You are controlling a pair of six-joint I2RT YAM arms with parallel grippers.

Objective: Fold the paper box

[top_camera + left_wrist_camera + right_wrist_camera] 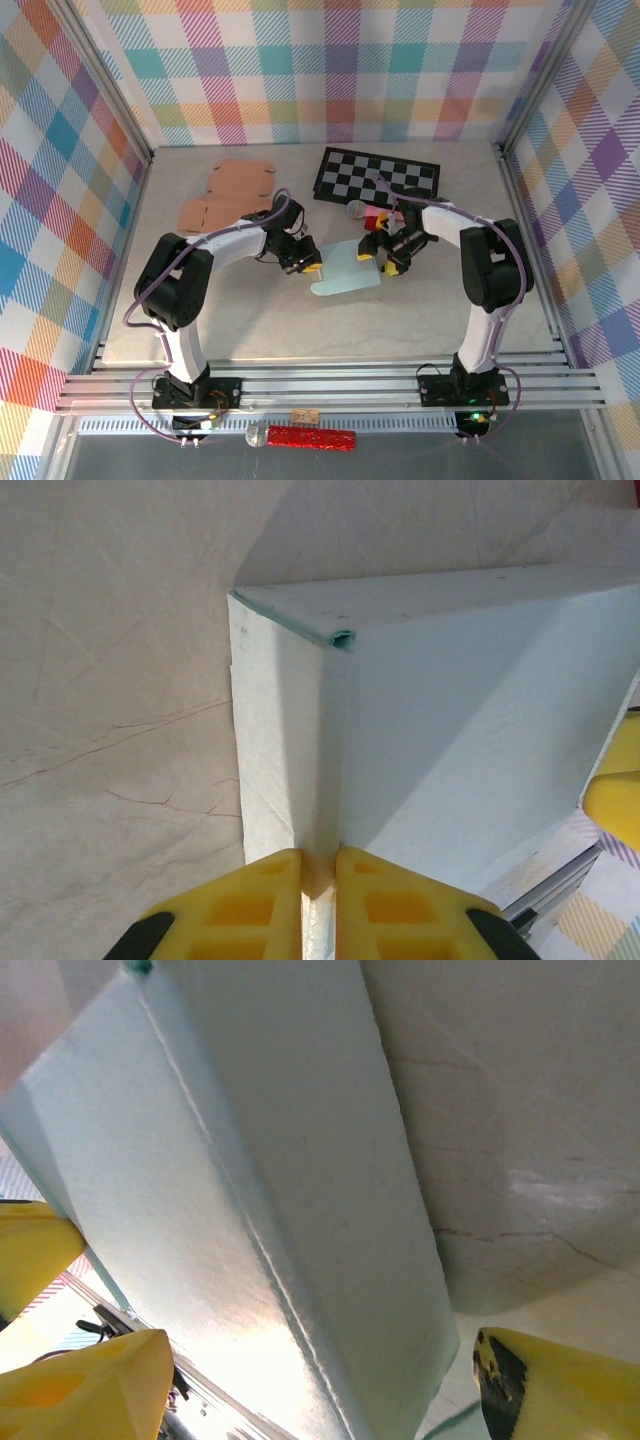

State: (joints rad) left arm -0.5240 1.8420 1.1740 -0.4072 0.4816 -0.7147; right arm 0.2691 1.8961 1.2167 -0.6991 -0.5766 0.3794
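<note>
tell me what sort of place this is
Probably a robot lab test cell: plaid walls enclose a marble-look table, a left arm and right arm are bolted to aluminium rails at its near edge, working a pale paper box.

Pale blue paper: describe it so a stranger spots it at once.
On the table, look in front of the checkered mat. The pale blue paper lies there, mid-table. Unlike the flat tan cardboard back left, it is blue and partly folded.

A checkered mat [379, 177] (black and white) lies near a tan cardboard cutout [232, 190] on the table [300, 330].
</note>
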